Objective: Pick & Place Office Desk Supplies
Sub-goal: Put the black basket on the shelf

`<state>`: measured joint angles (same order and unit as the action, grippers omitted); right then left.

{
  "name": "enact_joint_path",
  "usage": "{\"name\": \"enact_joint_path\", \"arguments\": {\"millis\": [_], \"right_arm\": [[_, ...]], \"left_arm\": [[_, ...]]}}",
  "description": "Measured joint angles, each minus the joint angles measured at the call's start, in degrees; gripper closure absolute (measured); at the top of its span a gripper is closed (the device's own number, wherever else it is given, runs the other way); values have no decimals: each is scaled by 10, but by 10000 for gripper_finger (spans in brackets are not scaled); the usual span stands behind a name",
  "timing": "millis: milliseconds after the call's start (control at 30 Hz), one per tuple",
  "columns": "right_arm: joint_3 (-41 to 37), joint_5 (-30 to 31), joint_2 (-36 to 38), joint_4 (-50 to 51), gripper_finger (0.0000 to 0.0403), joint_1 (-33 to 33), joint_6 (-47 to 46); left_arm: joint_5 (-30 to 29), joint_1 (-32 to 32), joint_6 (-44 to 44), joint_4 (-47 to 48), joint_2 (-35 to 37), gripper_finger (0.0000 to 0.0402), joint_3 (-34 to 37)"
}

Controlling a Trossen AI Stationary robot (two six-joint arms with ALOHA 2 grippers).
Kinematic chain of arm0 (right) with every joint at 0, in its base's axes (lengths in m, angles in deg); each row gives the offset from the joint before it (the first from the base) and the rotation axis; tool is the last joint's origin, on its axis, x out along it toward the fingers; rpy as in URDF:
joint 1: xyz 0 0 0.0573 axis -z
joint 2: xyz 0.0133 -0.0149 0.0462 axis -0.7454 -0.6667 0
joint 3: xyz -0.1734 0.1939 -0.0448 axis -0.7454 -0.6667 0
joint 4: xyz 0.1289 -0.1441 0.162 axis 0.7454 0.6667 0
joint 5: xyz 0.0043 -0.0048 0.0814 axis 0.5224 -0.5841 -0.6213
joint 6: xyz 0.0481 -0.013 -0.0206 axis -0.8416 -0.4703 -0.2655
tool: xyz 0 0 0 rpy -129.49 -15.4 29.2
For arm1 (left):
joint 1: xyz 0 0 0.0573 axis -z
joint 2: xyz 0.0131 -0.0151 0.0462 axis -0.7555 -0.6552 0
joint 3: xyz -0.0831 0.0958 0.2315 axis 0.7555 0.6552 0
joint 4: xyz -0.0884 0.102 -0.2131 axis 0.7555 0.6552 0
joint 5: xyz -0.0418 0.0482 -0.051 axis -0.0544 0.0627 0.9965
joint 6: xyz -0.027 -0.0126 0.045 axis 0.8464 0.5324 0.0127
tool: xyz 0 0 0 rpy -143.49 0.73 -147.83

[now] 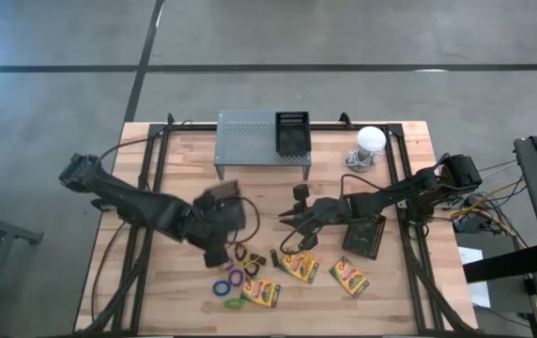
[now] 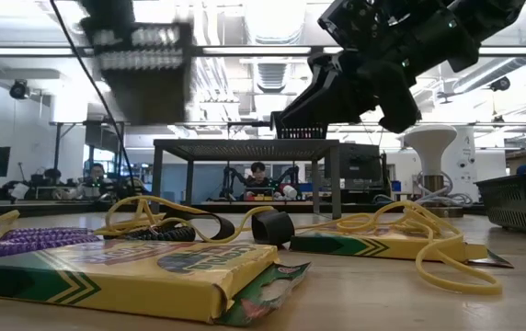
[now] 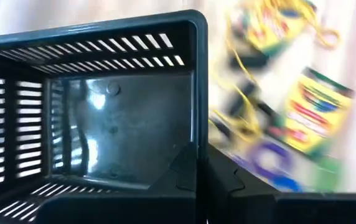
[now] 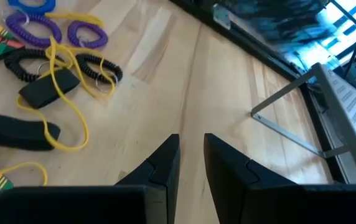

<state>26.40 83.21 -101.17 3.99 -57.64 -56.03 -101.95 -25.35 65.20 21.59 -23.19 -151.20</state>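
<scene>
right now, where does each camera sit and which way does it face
High: above the table, straight down; both arms, left gripper holding a black mesh bin.
Low: at tabletop height, level across; crayon box nearest, arms overhead.
Left wrist: on the left arm, looking into the bin.
Right wrist: on the right arm, down past the right gripper.
Shared: purple loops in right wrist and high.

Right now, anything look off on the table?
Yes. The crayon box nearest the low camera lies with its end flap torn open. The left tool is shut on a bin wall, holding it tilted and off the table. The loops lie tangled.
</scene>
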Motion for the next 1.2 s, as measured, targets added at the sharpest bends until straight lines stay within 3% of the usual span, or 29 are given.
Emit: {"name": "enact_joint_path", "arguments": {"millis": [100,300,367,533,800,1000,1200], "right_arm": [[0,0,0,-13,335,0,3],[0,0,0,-13,335,0,6],[0,1,0,-12,335,0,6],[-10,2,0,-10,335,0,6],[-12,8,56,93,335,-15,-4],[-30,7,176,166,335,-39,-28],[-74,6,299,159,335,-51,-38]], "left_arm": [[-52,-54,-156,1,0,395,-40],[-59,-233,-340,4,0,394,-62],[-35,-294,-387,-13,-1,394,-59],[109,-407,-495,-118,-2,394,-24],[152,-422,-587,-204,-2,394,21],[148,-423,-548,-259,-2,394,51],[142,-423,-546,-298,-2,386,64]]}}
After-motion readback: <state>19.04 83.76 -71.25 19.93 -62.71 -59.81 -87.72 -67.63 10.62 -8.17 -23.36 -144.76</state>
